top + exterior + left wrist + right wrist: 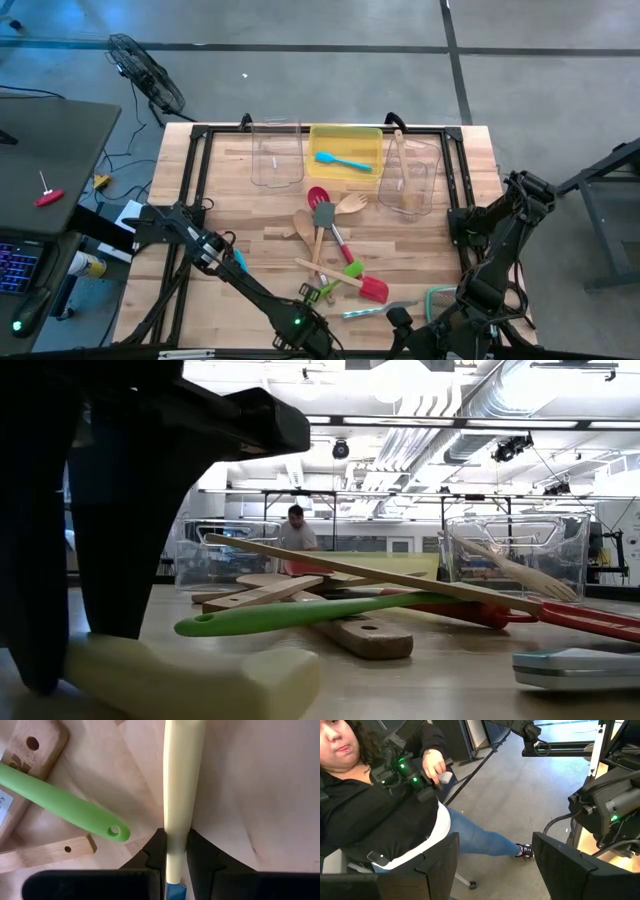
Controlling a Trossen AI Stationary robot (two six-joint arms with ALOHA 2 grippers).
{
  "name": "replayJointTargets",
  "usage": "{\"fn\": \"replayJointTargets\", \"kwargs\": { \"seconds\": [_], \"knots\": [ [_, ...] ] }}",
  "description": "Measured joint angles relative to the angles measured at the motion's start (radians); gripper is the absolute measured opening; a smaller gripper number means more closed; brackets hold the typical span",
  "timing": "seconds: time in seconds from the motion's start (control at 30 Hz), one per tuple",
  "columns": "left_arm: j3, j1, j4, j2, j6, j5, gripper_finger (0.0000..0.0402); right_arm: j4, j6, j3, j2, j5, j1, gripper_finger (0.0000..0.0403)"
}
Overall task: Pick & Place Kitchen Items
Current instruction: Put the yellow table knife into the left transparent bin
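My left gripper is at the table's near edge, shut on a cream-handled utensil with a blue part close to the wrist. In the low view the gripper stands over the cream handle. Beside it lie a green spatula handle and wooden handles. The pile of utensils lies mid-table. My right gripper is open and empty at the near right. My left gripper pinches the cream handle between its two fingers, near the end where the blue part begins. The fingers come from above and lie across the handle. The handle lies about level, low at the table top; whether it rests on the table I cannot tell.
Two clear bins and a yellow bin holding a blue spatula stand at the far edge. A green-framed rack and a grey utensil lie near right. A seated person is beyond the table.
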Motion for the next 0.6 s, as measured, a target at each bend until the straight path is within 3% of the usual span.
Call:
{"fn": "replayJointTargets", "kwargs": {
  "seconds": [0.4,0.6],
  "knots": [
    [0.052,-0.006,-0.061,0.000,-0.019,-0.004,0.0044,0.000,-0.002,0.000,0.000,0.000,0.000,0.0243],
    [0.155,-0.006,-0.096,-0.003,-0.019,-0.012,0.0044,0.000,-0.027,0.000,0.000,0.000,0.000,0.0243]
  ]
}}
